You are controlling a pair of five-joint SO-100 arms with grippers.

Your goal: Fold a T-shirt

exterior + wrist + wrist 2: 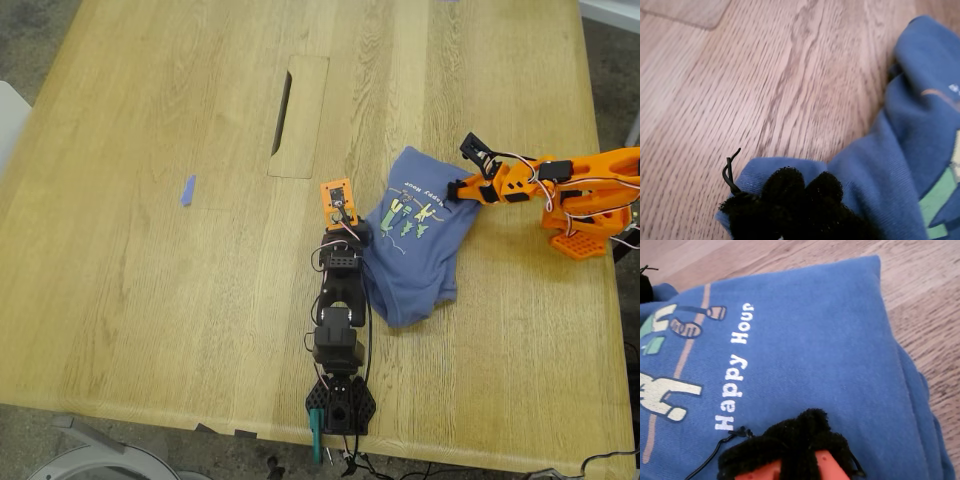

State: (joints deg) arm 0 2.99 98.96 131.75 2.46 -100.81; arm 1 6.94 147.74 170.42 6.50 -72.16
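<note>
Black-padded first gripper (800,192) on T-shirt (415,235) hem | second gripper (795,440) on chest

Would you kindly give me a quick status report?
My first gripper shut on T-shirt edge. My second gripper on shirt, grip unclear. Shirt bunched, partly folded. Nothing in the way.

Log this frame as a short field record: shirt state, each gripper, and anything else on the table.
T-shirt: folded into a compact bundle, print facing up
my first gripper: at the shirt's edge, fabric beneath its padded tips; jaw state unclear
my second gripper: over the printed side near the "Happy Hour" text; jaw state unclear
table: wooden
blue scrap: lies apart from the shirt
</note>
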